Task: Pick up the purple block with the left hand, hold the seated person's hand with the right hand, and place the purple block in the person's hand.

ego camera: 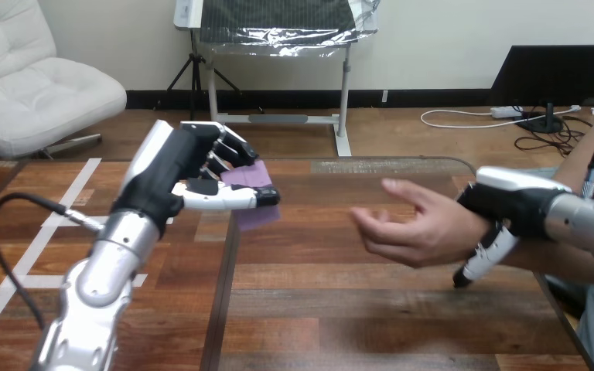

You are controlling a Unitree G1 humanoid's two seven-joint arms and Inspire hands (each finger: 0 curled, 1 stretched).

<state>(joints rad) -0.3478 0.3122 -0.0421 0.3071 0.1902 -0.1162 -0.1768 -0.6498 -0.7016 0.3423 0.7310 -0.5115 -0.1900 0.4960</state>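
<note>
**Operator:** What do we log nearest the camera?

**Technician:** The brown wooden plank table (371,309). Our silver left forearm (100,286) rises over it from the bottom edge.

**Operator:** And farther in, at the right?

**Technician:** Our black-and-white right hand (510,205) lies over the person's wrist (470,230), with one digit curled beneath it. We read this as a closed grip on the wrist. The person's hand (421,228) is open, fingers loosely bent, palm turned toward our left side.

**Operator:** Where is the task item?

**Technician:** Farthest off. Our left hand (189,174) pinches the small, flat purple block (251,179) between thumb and fingers. The block is above the table and well apart from the person's hand.

**Operator:** Handling characteristics?

**Technician:** We judge it light and stiff, with smooth faces that may slip. We recommend gripping the two broad opposite faces, as now, and releasing only once the block rests on the palm.
</note>
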